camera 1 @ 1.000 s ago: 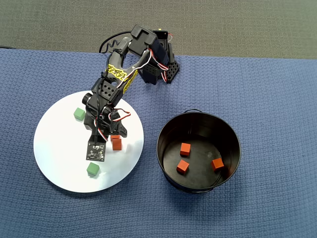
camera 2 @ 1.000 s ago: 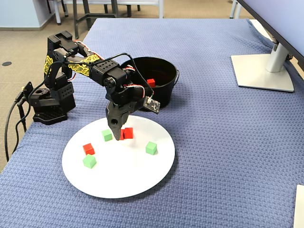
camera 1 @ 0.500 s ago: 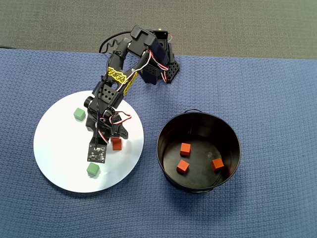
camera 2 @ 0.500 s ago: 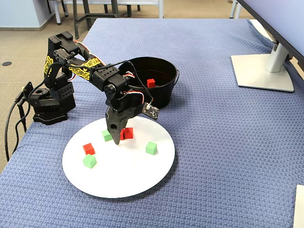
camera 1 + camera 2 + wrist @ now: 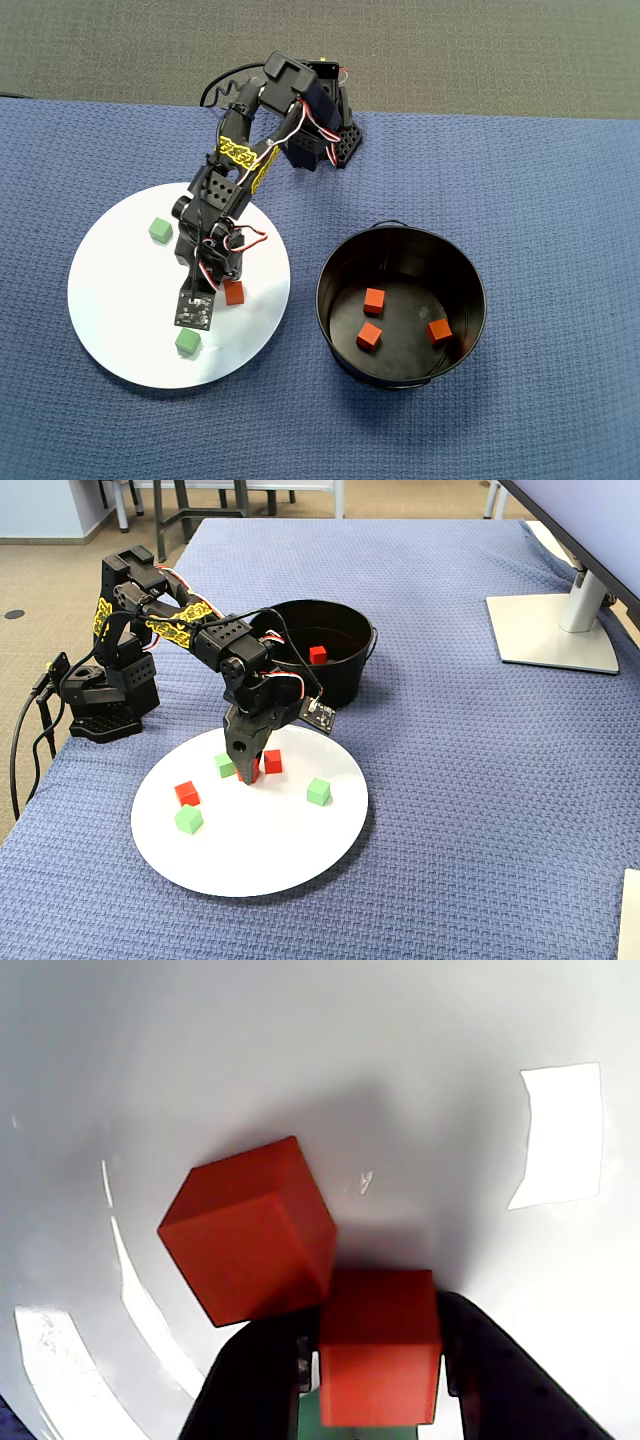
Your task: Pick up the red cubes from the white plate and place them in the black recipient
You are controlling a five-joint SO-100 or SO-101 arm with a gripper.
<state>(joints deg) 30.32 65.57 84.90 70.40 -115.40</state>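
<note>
The white plate (image 5: 120, 300) (image 5: 260, 850) lies left of the black recipient (image 5: 470, 290) (image 5: 345, 685) in the overhead view. My gripper (image 5: 247, 772) (image 5: 378, 1310) is down on the plate, shut on a red cube (image 5: 380, 1360). A second red cube (image 5: 250, 1230) (image 5: 234, 292) (image 5: 271, 761) touches the held one. A third red cube (image 5: 186, 793) sits on the plate's left part in the fixed view; the arm hides it from overhead. Three red cubes (image 5: 374, 300) (image 5: 369, 336) (image 5: 440, 331) lie on the recipient's floor.
Green cubes sit on the plate (image 5: 159, 230) (image 5: 187, 342) (image 5: 225, 765); one lies right beside the gripper. The arm's base (image 5: 100, 695) stands on the blue cloth. A monitor stand (image 5: 555, 630) is at the fixed view's far right.
</note>
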